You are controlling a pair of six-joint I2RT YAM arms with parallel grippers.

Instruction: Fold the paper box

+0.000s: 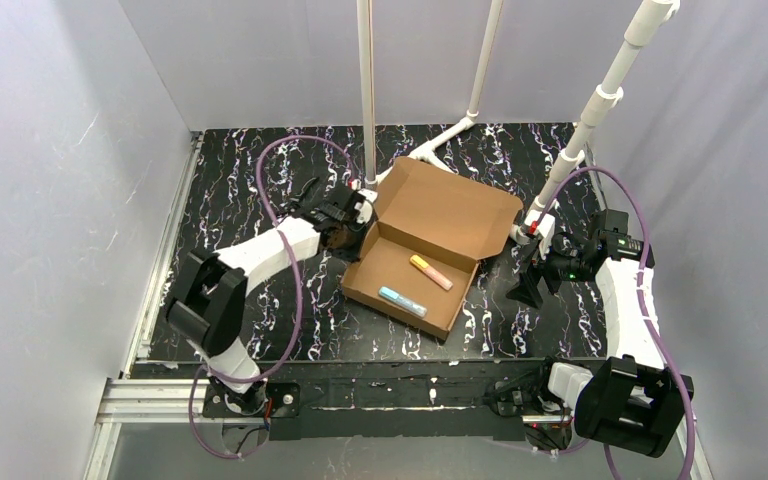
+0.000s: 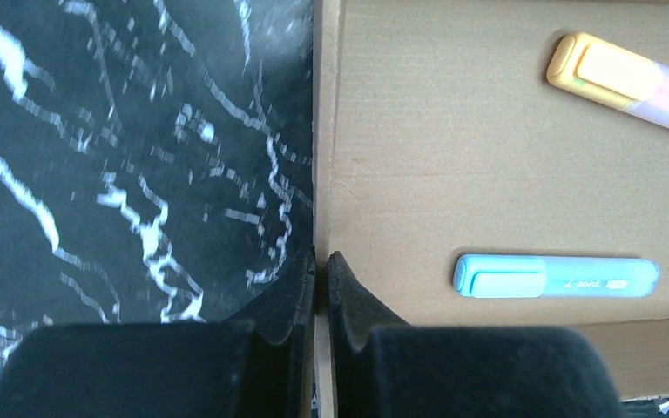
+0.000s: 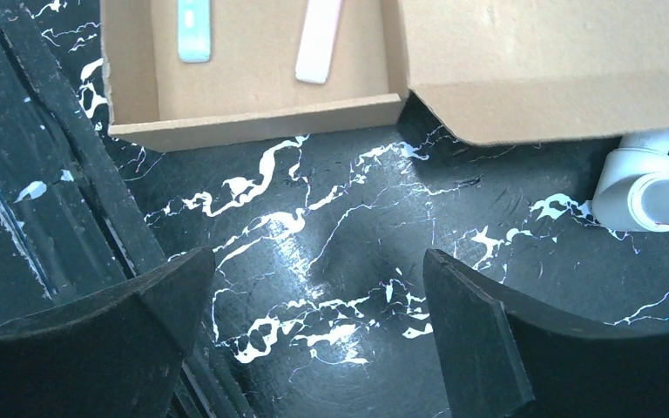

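On the black marbled worktop [image 1: 250,170] the open paper box [image 1: 445,210] is centred, judged light and creasable, best taken by its walls; left gripper [image 2: 320,266] clamped on one wall, right gripper [image 3: 314,287] spread, empty.

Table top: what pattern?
The table is black with white marble-like veining; right wrist view shows it best.

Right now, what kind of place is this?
Most likely a robot lab test cell: plain grey walls box in a black marbled table, white pipe posts stand at the back, and the left arm and right arm are bolted along its near edge.
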